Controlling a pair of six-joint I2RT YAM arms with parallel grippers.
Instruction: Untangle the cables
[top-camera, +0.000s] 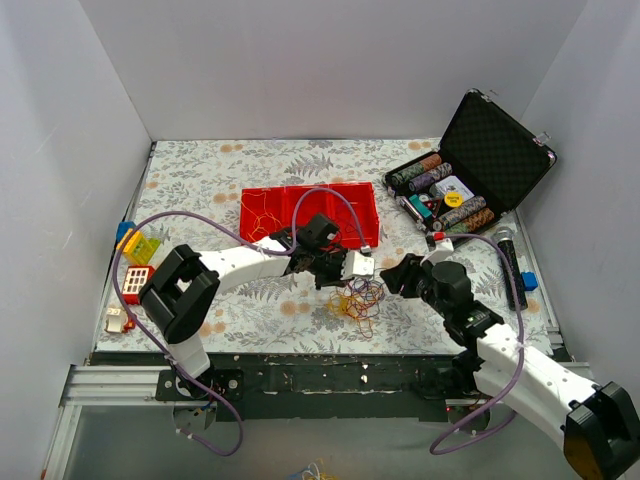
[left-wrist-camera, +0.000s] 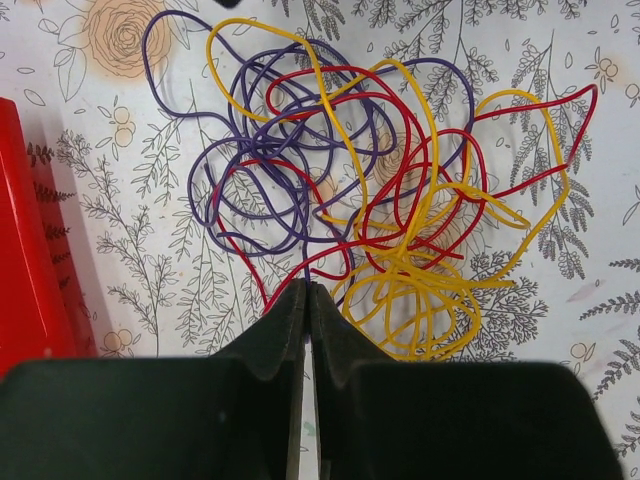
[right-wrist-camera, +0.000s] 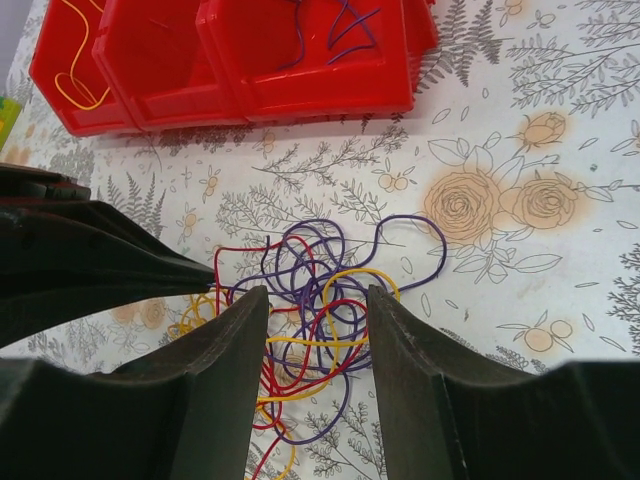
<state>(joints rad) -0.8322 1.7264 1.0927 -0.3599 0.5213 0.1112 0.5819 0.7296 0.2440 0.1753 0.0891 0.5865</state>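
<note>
The cables (top-camera: 360, 298) are a loose tangle of thin yellow, purple and red wires on the floral cloth, also in the left wrist view (left-wrist-camera: 380, 200) and the right wrist view (right-wrist-camera: 320, 250). My left gripper (top-camera: 338, 283) sits at the tangle's left edge. Its jaws (left-wrist-camera: 307, 290) are closed, with a purple wire running in between the tips. Its tip also shows in the right wrist view (right-wrist-camera: 205, 270). My right gripper (top-camera: 392, 277) is open just right of the tangle, and its fingers (right-wrist-camera: 317, 292) point towards the bundle.
A red compartment tray (top-camera: 365, 200) lies behind the tangle, with a yellow wire (right-wrist-camera: 75, 60) in one bin and purple wires (right-wrist-camera: 340, 25) in another. An open black poker-chip case (top-camera: 500, 150) stands at the back right. Coloured toy blocks (top-camera: 135, 262) lie at the left edge.
</note>
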